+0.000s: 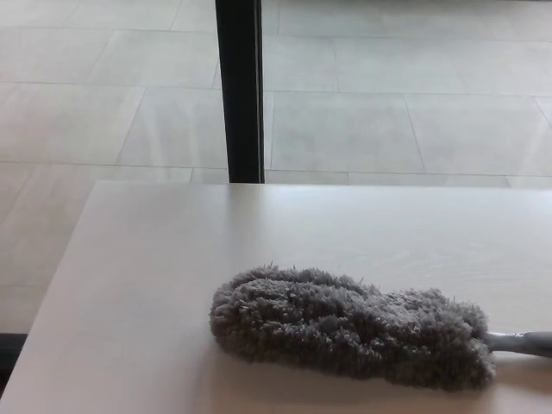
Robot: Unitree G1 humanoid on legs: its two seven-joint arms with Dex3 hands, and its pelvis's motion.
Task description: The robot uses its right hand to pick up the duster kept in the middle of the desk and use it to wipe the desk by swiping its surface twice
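On the pale desk (155, 259), a grey fluffy duster (349, 325) lies flat toward the near right.
Beyond the desk's far edge, tiled floor (388, 112) and a black post (240, 86) show. The duster's grey handle (522, 342) runs off the right edge, its end hidden. Neither hand shows, so I cannot tell their fingers' state.

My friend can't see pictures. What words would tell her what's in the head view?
A fluffy grey duster lies flat on a pale wooden desk, its grey handle pointing off the right edge of the picture. Beyond the desk there is a light tiled floor and a dark upright post. No robot hand shows.
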